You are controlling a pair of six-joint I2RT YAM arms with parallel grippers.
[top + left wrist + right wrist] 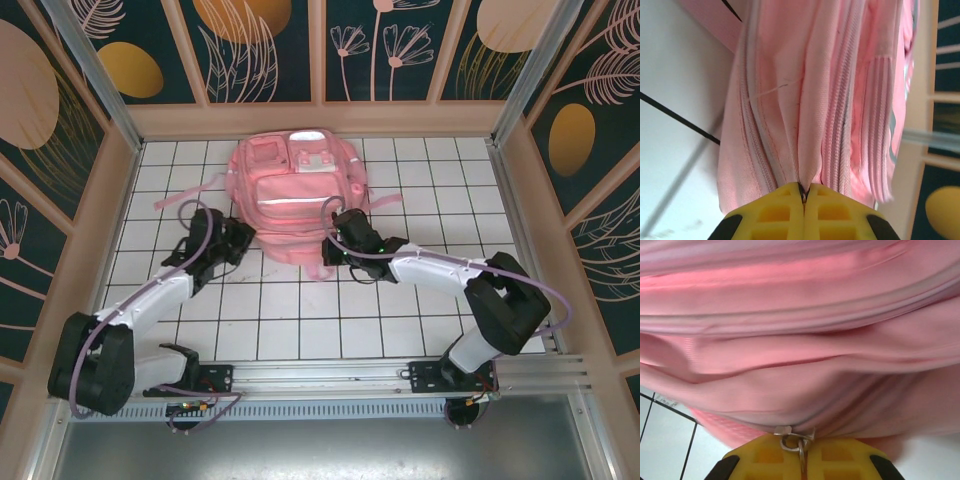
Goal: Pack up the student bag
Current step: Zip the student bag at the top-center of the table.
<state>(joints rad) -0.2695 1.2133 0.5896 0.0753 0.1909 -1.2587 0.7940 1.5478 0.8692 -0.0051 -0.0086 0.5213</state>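
Left claw (238,240), yellow-fingered, is clenched on a fold of pink cloth at the near left edge of the bag. On its wrist camera I see that claw (803,191) with both tips pressed together and the fabric drawn to a peak between them. Right claw (338,222) is clenched too, at the bag's near right edge. On its own camera I see this claw (801,441) grasping a small silver metal ring.

From largest down, I have the white tiled surface (300,320) with dark grid lines, fenced by pale wooden walls and dark panels painted with leaves and orange discs. Toward its far middle lies the student bag (295,195), a large soft pink fabric backpack, lying flat with its front pockets facing up. A pale reflective strip crosses the front and white patches sit near the far end. Up close, the left wrist view shows the bag (805,90) as rows of pink zips and seams. The right wrist view shows it (800,340) as rumpled pink folds.

Next come the two white-and-black arms. My left arm (150,295) reaches in from the near left, and my right arm (440,270) from the near right.

Thin pink straps trail onto the tiles on either side, one to the left (180,200) and one to the right (385,200).

Smallest is the silver metal ring (782,441), sitting at the seam between the right fingertips, just under the bag's lower fold.
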